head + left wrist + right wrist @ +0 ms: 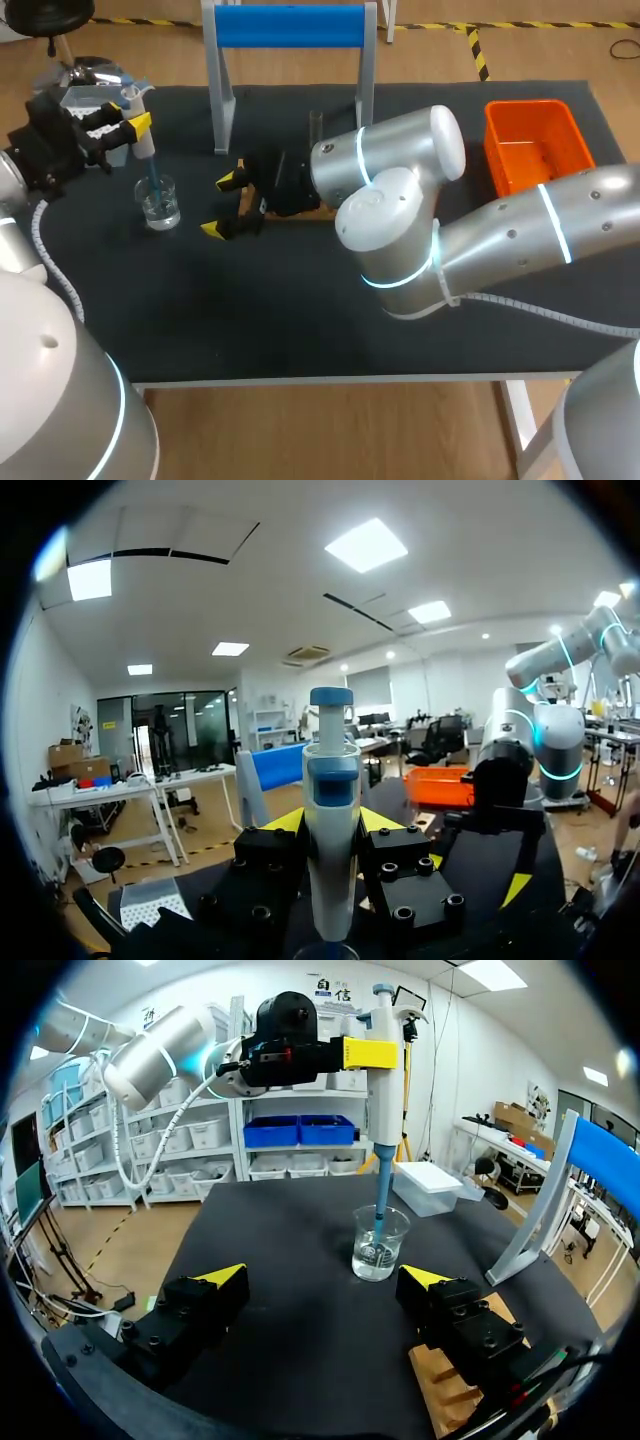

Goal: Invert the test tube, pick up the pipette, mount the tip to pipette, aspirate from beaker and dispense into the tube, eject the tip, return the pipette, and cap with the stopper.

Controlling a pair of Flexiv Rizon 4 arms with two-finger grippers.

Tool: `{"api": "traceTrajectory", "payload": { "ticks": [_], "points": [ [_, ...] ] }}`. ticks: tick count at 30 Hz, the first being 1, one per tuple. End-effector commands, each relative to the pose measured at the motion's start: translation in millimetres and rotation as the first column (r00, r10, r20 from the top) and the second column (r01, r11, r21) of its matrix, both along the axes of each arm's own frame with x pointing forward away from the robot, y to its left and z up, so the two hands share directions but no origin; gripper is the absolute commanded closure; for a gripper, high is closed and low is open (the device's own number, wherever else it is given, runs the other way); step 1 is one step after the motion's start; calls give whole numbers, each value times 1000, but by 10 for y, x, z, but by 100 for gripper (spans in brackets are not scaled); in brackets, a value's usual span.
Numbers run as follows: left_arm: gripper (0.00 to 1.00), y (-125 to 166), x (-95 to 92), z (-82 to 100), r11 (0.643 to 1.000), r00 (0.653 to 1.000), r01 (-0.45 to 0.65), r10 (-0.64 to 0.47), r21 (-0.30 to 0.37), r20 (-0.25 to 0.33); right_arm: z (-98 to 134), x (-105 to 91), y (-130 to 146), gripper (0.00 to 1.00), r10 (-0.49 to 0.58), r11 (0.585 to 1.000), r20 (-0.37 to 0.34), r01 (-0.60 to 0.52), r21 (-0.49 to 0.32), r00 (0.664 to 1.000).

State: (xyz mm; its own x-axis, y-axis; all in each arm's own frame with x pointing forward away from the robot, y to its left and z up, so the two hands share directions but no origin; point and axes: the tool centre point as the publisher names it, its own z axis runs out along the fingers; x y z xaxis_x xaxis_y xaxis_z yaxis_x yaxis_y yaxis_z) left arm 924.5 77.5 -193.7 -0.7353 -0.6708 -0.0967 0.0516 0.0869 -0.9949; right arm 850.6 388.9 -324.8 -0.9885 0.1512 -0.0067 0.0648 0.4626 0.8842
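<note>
- Left wrist view: the left gripper [332,825] pinches the pipette [332,850] upright between its yellow fingers, with the plunger end up.
- Head view: the left gripper [135,125] holds the pipette [143,140] over the beaker [160,203], at the left of the table [300,300].
- The blue tip [153,185] reaches down inside the beaker. In the right wrist view its end [379,1215] sits at the liquid.
- The right gripper [222,205] hangs low over the table just right of the beaker, its fingers spread wide with nothing between them.
- Right wrist view: the beaker [379,1243] stands ahead of the right gripper [325,1277].
- A wooden block [300,213] lies under the right arm's wrist.
- An orange bin [535,140] sits at the far right, and a blue-topped stand [290,25] at the far middle.
</note>
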Motion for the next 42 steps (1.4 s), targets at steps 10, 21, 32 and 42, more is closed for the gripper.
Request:
{"api": "traceTrajectory", "payload": {
  "ticks": [10,21,32,42],
  "points": [
    [100,-4,-4,6,1000,1000,-3,3,-2,-2,-4,2,4,0,0,1000,0,0,-1,1000],
    [100,-4,-4,6,1000,1000,-3,3,-2,-2,-4,2,4,0,0,1000,0,0,-1,1000],
    [100,-4,-4,6,1000,1000,-3,3,-2,-2,70,15,-93,0,13,1000,-10,-13,11,1000],
    [100,-4,-4,6,1000,1000,-3,3,-2,-2,485,65,-351,0,81,997,-46,-80,18,996]
  ]
}}
